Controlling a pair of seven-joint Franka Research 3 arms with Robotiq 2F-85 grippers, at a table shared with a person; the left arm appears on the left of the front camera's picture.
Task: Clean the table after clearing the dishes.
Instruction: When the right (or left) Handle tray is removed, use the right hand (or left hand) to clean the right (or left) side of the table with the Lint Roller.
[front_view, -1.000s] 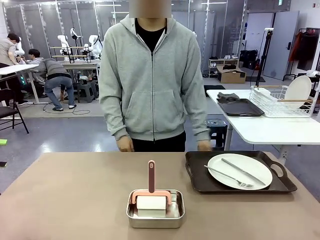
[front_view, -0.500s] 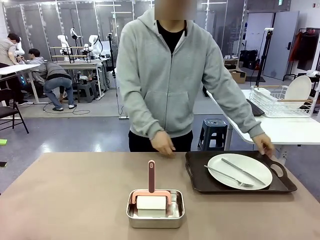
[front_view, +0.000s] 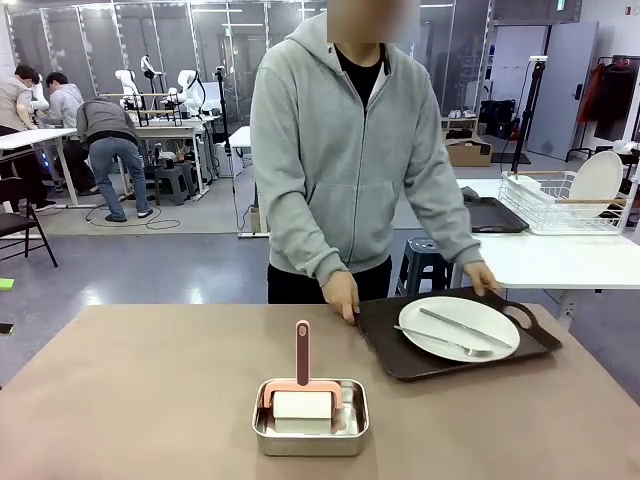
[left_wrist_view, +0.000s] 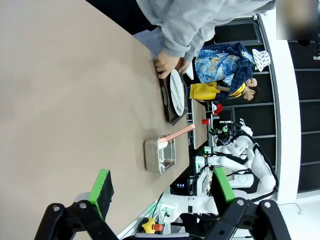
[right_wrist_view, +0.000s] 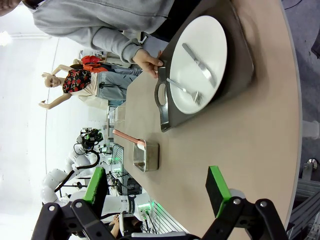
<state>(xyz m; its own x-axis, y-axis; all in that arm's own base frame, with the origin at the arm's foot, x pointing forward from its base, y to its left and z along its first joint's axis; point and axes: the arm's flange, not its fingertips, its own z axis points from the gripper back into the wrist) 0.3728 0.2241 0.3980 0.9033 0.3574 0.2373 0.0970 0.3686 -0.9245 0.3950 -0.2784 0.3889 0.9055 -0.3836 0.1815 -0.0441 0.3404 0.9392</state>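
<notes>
**Entry: dishes on the counter, clearing under way, wiping not begun**

One white plate (front_view: 470, 308), with a fork (front_view: 440, 340) and a knife (front_view: 465, 327) laid on it, was recorded on a dark handled tray (front_view: 380, 335) at the far right of the counter (front_view: 140, 390). The tray's long axis was set side to side across the counter, slightly skewed, with its right end turned toward the far edge. The cutlery was laid roughly parallel, slanting across the plate. The tray was gripped at both ends by a person's hands (front_view: 342, 295); whether it had been lifted clear could not be told.

Progress was judged early: the dishes had not yet been removed, and the whole wipe of the counter was left to do.

A steel pan (front_view: 310, 442) was placed at the near middle, well apart from the tray, with a pink-handled cleaning tool (front_view: 303, 352) standing upright in it, untouched.

The left gripper (left_wrist_view: 162, 192) and the right gripper (right_wrist_view: 156, 192) were both spread wide above the counter, with nothing grasped.
</notes>
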